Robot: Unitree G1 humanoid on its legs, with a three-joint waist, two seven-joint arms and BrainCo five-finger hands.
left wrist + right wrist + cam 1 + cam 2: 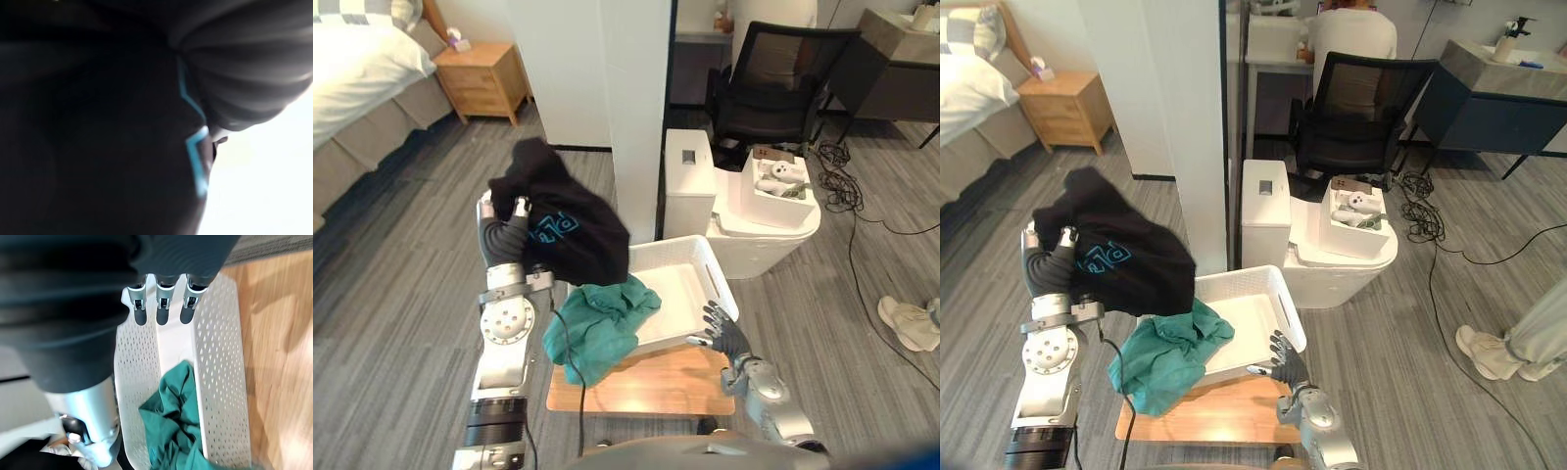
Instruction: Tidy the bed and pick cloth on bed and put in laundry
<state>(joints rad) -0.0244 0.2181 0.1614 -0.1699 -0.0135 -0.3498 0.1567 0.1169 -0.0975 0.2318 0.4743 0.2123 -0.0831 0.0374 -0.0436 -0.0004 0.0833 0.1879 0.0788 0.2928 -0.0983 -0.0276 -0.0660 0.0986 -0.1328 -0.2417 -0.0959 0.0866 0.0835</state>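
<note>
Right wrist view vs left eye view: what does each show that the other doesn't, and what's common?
Right wrist view: a close look at the perforated walls of the white basket, with the straight fingers of the right hand over its end.
Left eye view: the left hand raised, curled round a black garment, plus the bed, nightstand, office chair and a person's shoe.
Both: the basket, the green cloth spilling from it, the wooden table and the right hand.
</note>
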